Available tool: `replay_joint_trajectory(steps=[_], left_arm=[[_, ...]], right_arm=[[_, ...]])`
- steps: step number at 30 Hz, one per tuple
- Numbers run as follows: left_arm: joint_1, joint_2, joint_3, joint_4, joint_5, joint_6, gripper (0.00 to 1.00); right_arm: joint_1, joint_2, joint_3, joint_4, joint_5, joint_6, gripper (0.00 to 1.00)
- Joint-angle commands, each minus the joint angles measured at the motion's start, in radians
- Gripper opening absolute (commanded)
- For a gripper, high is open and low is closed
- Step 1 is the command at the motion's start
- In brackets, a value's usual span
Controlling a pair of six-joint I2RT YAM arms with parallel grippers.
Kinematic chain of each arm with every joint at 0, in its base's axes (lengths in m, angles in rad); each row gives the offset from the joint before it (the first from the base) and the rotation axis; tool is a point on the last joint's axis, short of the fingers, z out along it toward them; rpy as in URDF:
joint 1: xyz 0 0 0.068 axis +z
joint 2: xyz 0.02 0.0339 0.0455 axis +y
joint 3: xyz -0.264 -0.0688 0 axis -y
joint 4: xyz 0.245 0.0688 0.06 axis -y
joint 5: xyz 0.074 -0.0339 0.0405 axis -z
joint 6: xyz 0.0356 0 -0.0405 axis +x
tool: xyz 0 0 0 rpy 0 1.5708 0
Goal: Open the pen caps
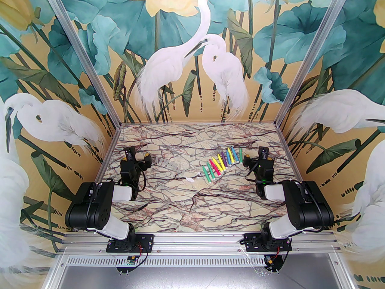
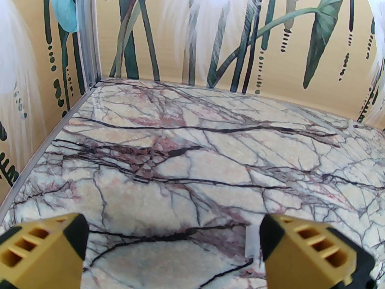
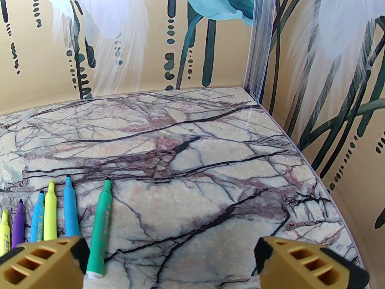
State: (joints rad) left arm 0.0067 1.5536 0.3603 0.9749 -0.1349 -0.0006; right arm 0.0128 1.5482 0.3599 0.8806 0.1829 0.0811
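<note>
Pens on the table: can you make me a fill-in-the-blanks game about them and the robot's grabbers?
1. Of the two grippers, the pens lie in a row nearer the ____ one.
2. The clear pen caps lie in their own row, nearer the ____ one.
3. The left gripper and the right gripper hold nothing, and the jaws of both are ____.

Missing words: right; left; open.
</note>
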Motion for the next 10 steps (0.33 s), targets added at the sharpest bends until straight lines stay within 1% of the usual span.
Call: replay_joint_trajectory(steps=[1, 3, 5, 10], left_arm=[[0.003, 0.005, 0.014, -0.018, 0.034, -0.016, 1.0], [0.003, 0.006, 0.014, -0.018, 0.033, -0.016, 1.0], [0.003, 0.005, 0.014, -0.018, 0.034, -0.017, 1.0], [0.003, 0.005, 0.013, -0.018, 0.033, -0.016, 1.0]], right_arm=[[-0.004, 0.0, 0.016, 0.023, -0.01, -0.003, 0.99], [-0.006, 0.0, 0.019, 0.019, -0.015, -0.001, 0.99], [-0.02, -0.002, 0.025, 0.002, -0.049, 0.005, 0.99], [-0.021, -0.003, 0.022, 0.009, -0.053, 0.005, 0.99]])
